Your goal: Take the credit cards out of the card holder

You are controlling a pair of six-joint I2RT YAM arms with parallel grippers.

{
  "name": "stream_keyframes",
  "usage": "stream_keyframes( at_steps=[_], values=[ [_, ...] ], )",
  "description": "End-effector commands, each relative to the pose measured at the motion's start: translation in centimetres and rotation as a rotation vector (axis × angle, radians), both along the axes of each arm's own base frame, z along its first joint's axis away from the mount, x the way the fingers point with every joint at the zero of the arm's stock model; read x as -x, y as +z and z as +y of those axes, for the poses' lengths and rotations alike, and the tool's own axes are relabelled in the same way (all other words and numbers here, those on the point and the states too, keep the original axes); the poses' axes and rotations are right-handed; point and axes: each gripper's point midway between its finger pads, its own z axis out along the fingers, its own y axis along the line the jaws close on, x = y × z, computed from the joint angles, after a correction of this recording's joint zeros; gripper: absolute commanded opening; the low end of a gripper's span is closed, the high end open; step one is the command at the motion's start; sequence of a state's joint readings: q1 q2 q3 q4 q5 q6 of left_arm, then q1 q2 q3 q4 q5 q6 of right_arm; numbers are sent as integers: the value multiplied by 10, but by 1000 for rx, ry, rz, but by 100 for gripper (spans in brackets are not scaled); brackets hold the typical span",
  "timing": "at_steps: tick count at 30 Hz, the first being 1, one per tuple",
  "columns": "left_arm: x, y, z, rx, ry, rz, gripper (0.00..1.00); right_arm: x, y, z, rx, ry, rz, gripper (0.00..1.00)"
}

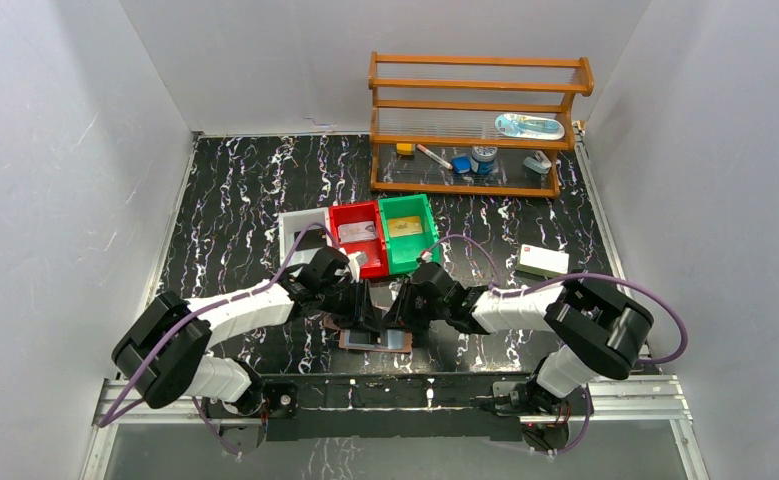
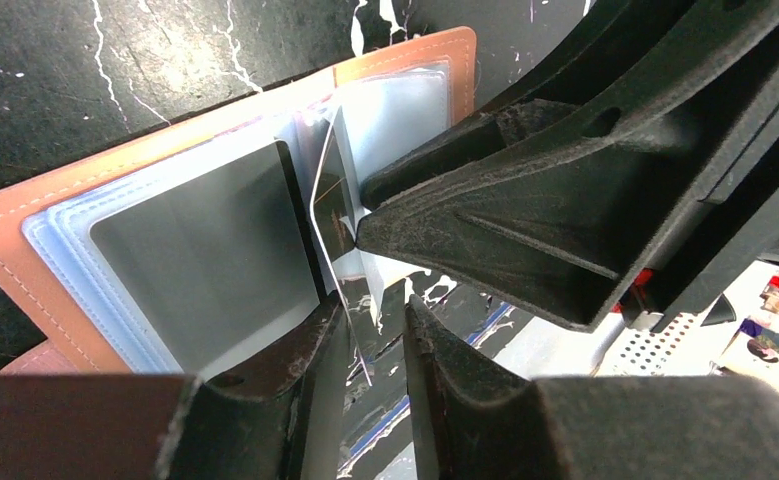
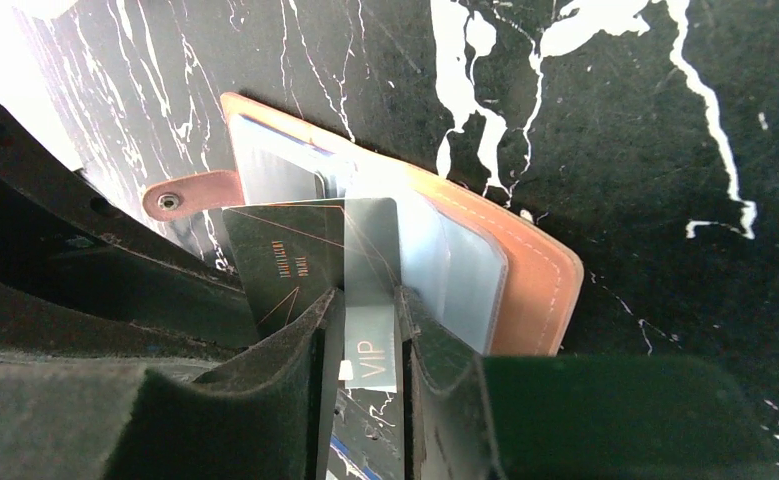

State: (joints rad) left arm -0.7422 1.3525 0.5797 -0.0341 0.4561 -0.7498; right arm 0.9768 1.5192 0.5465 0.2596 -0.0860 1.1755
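One card, dark with a grey strip [image 3: 370, 240], is seen part-way out of the open card holder [image 3: 535, 270], which lies flat on the table [image 3: 665, 120] near its front edge. The left gripper [image 2: 375, 320] is closing, its fingers a little apart around the card's edge. The right gripper [image 3: 368, 295] flanks that card; whether it is clamped cannot be told. The card is best drawn straight along its pocket [image 3: 445, 270], untwisted, with the holder kept down. The card's bow is shown only in the left wrist view, and its face only in the right wrist view. From above, the holder is mostly hidden under both grippers.
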Motion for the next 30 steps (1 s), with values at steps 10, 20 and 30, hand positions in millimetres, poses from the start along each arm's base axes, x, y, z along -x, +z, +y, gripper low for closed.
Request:
stream_keyframes(
  at_steps=[10,20,30],
  values=[
    [-13,16,3,-43,19,-57,2,5,-25,-35,164,-43,19,34],
    [-17,37,9,-67,26,-110,0,-15,26,-29,159,-12,-127,37],
    [-26,48,43,-197,107,-210,0,-12,63,9,-54,78,-160,34]
  ],
)
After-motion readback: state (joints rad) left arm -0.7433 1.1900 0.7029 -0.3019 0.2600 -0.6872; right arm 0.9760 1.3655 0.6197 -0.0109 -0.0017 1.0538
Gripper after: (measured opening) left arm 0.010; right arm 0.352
